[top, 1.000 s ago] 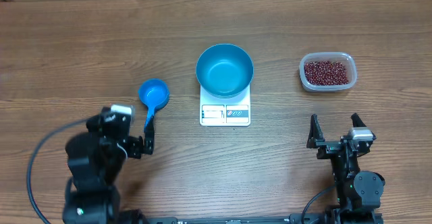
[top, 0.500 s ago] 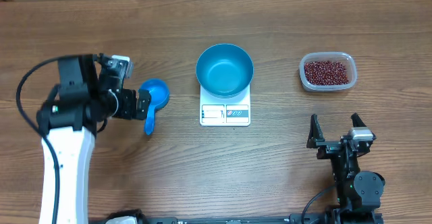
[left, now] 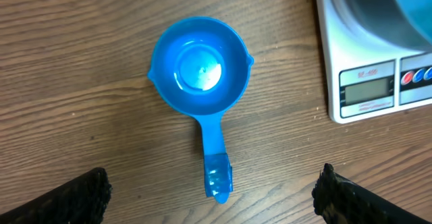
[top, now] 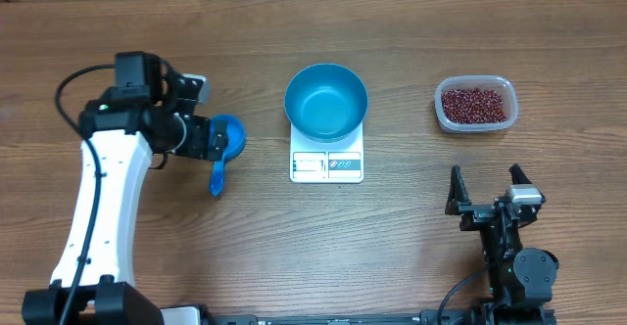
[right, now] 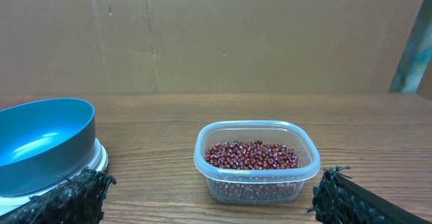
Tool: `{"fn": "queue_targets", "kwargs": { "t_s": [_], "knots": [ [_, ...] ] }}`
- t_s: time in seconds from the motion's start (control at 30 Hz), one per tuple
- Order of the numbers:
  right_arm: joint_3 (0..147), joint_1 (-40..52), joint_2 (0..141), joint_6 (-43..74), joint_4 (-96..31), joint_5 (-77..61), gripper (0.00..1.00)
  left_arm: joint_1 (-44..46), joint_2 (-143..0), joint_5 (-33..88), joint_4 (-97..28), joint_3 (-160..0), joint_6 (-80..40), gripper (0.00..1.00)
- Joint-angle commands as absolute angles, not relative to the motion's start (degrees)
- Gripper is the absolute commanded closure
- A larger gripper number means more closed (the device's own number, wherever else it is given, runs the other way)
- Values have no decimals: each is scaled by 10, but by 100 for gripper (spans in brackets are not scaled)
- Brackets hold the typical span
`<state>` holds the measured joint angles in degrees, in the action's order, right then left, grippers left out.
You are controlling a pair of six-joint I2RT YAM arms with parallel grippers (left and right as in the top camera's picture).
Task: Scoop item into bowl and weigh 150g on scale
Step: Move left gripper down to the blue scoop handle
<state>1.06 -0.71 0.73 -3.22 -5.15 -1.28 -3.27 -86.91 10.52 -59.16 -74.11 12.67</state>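
Overhead, the blue bowl [top: 326,100] sits on the back part of the white scale [top: 326,165] at the middle of the desk [top: 392,247], with the scale's display and buttons showing in front of it. The bowl looks bare inside. The red-brown beans [top: 475,105] lie in a clear plastic tub [top: 439,107] to the right of the scale, well apart from it. None of them are seen outside the tub.

A small blue scoop [left: 199,65] lies on the desk to the left of the scale, cup up, handle pointing toward the robot. The left pincer [top: 208,139] hangs over it with its jaws spread wide. In the left wrist view one finger shows at each lower corner, well clear of the handle between them, gripping nothing.

The right pincer [top: 485,196] hangs in the air near the front right of the desk, jaws also wide apart and holding nothing. Its wrist view faces the tub and the bowl.
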Motion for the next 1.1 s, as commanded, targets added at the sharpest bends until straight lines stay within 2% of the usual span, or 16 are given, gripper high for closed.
{"fn": "queue_targets", "kwargs": {
  "t_s": [0.0,0.5,1.07],
  "knots": [
    [5,-7,2,-33,-48,-14,0,-13,-888,69,-585,-756,128,0],
    [5,-7,2,-33,-48,-14,0,-11,-989,74,-569,-756,111,1],
    [5,-7,2,-33,-48,-14,0,-11,-990,75,-549,-756,111,0]
  ]
}}
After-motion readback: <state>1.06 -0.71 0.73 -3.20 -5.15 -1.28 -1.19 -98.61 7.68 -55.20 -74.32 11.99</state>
